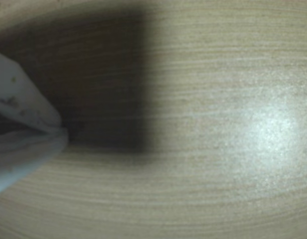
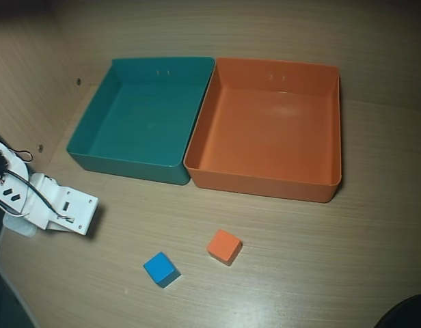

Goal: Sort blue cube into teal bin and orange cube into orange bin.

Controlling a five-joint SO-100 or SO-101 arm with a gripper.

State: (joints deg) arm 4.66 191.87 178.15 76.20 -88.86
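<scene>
In the overhead view the blue cube (image 2: 160,268) and the orange cube (image 2: 224,246) lie apart on the wooden table, in front of the bins. The teal bin (image 2: 126,162) stands at the back left and the orange bin (image 2: 265,183) touches its right side. Both bins are empty. My white arm (image 2: 57,206) rests low at the left edge, well left of the blue cube. In the wrist view my gripper (image 1: 64,133) enters from the left with its white fingers (image 1: 24,94) meeting at the tips, holding nothing, just above bare wood. No cube or bin shows in the wrist view.
Black cables (image 2: 12,195) run along the arm. The table's edge curves at the lower left (image 2: 5,273). A dark object (image 2: 405,314) sits in the lower right corner. Bare wood lies around the cubes.
</scene>
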